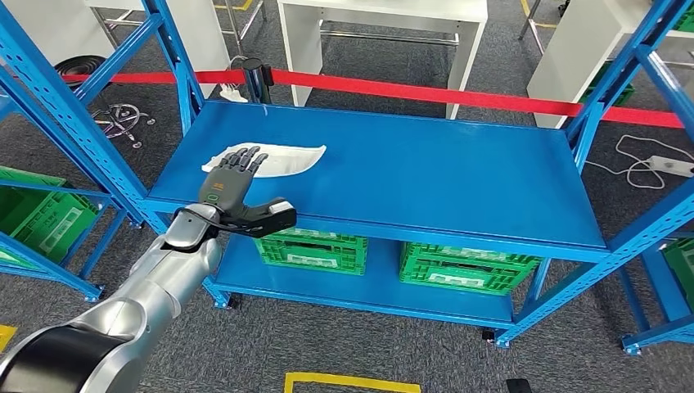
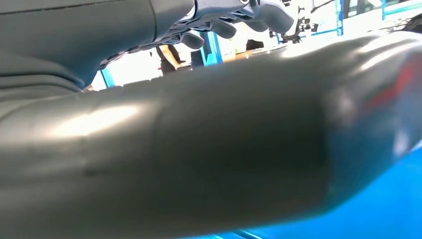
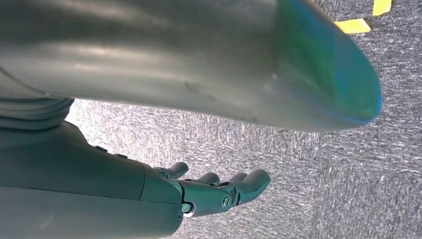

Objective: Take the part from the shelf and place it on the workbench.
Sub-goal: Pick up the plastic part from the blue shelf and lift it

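White, flat part lies on the blue shelf, long axis crosswise, tapering rightward. Left hand hovers over its near-left end, fingers spread, empty. Right hand released.

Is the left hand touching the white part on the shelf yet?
Cannot tell. In the head view the left hand's fingers overlap the white part on the blue shelf, but no contact or gap shows plainly.

Head view: high up, looking forward and down over the blue shelf. Left wrist view: tight behind the thumb, same blue surface lower right. Right wrist view: close, facing grey carpet.
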You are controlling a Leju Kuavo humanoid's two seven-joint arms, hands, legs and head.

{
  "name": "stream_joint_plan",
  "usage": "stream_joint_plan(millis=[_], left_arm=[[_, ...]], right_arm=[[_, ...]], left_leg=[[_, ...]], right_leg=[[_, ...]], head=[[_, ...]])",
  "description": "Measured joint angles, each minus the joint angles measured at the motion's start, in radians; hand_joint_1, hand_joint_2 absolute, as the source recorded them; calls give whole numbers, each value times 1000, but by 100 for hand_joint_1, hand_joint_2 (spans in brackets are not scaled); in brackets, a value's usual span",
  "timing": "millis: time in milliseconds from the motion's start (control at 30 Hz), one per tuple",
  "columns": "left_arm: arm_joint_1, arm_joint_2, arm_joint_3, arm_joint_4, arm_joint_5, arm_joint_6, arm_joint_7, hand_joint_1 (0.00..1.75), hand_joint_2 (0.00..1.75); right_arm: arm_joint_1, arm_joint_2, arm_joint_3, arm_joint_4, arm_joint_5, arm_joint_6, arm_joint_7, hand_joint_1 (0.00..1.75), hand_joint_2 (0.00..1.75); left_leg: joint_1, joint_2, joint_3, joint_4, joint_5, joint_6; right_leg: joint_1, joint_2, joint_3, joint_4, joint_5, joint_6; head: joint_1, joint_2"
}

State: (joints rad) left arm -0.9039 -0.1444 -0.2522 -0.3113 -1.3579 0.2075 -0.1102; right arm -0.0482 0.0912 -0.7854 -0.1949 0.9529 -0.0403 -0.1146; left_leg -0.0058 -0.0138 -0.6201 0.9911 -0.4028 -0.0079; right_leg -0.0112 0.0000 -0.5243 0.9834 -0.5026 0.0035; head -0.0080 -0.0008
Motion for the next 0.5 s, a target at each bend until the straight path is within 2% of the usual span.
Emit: stream_joint_plan(millis=[200, 333, 400, 467, 500], left_arm=[[-17, -12, 0, 0, -30, 23, 67, 0, 0], [-28, -12, 0, -1, -33, 28, 79, 0, 0], [-34, -13, 0, -2, -33, 28, 79, 0, 0], [-38, -13, 0, -2, -32, 28, 79, 0, 0], [-37, -13, 0, -1, -32, 28, 79, 0, 0]], right_arm=[[0, 4, -11, 0, 3, 0, 0, 0, 0], [1, 8, -18, 0, 10, 0, -1, 0, 0], [-1, 8, -19, 0, 12, 0, -1, 0, 0], [-3, 8, -19, 0, 13, 0, -1, 0, 0], [-2, 8, -19, 0, 13, 0, -1, 0, 0]], left_leg=[[-5, 0, -1, 7, -8, 8], [-4, 1, 13, -6, -13, 25], [0, 2, 26, -14, -12, 32], [1, 1, 27, -13, -15, 35], [2, 0, 27, -12, -18, 35]], right_leg=[[-6, 0, 3, -1, -3, 7], [-8, 1, 3, 23, 2, 19], [-9, 2, -28, 88, -36, 20], [-10, 2, -95, 213, -98, 23], [-11, 2, -129, 267, -116, 26]], head=[[0, 0], [0, 0], [2, 0], [5, 0], [6, 0]])
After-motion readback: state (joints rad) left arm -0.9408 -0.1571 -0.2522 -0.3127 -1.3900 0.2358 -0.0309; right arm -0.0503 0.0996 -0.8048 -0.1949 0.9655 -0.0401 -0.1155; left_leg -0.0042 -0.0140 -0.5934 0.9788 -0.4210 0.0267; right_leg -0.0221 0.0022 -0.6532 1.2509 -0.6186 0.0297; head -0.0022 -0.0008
